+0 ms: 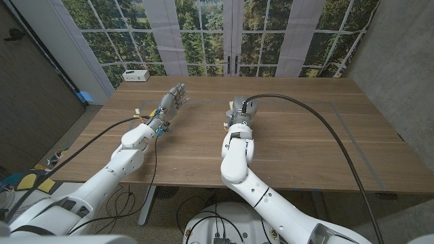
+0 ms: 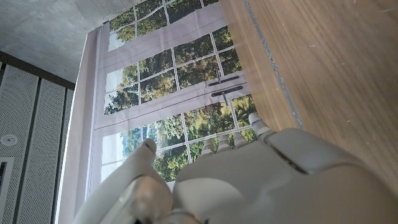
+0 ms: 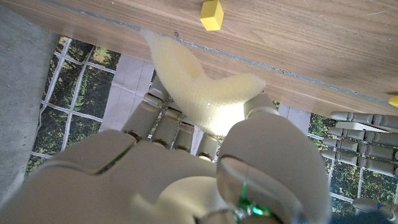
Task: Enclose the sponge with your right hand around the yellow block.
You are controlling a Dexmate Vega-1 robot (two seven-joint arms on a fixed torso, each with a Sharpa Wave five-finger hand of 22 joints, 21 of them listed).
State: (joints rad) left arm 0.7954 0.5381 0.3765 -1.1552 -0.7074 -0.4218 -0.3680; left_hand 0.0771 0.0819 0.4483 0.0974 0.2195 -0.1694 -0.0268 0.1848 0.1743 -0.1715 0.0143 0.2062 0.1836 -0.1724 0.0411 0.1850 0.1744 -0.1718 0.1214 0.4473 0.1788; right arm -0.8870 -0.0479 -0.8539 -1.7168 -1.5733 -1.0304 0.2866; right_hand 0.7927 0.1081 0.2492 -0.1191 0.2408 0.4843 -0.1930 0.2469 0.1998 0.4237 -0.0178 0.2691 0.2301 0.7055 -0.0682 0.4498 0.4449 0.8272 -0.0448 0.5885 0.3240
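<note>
Right wrist view: the right hand (image 3: 205,168) pinches a pale yellow sponge (image 3: 199,84), which stands bent into a curve out of its fingers.
Sponge, feel: judged soft and very light; it folds under the hand's own pinch, so it should wrap easily and spring back if let go.
Sponge, surface: fine-pored and matte, likely grippy, not slippery, and in no danger of breaking.
Sponge, where to hold: the present pinch near one end looks workable; both free ends stick out and can curl around something small.
Yellow block (image 3: 211,15): a small hard-looking cube on the wooden table (image 3: 298,43), near the sponge's tip but apart from it.
Block, feel: judged stiff and light; a push from the sponge could slide it.
Head view, right hand (image 1: 239,112): over the table's middle; the sponge and block are too small to make out here.
Left hand (image 1: 171,103): held above the table on the robot's left, fingers spread, holding nothing.
Count: one sponge, one yellow block, two robot hands, one table.
Also: one small white box (image 1: 135,75) at the table's far left corner.
Another yellow speck at the right wrist picture's edge: too little shows to name it.
</note>
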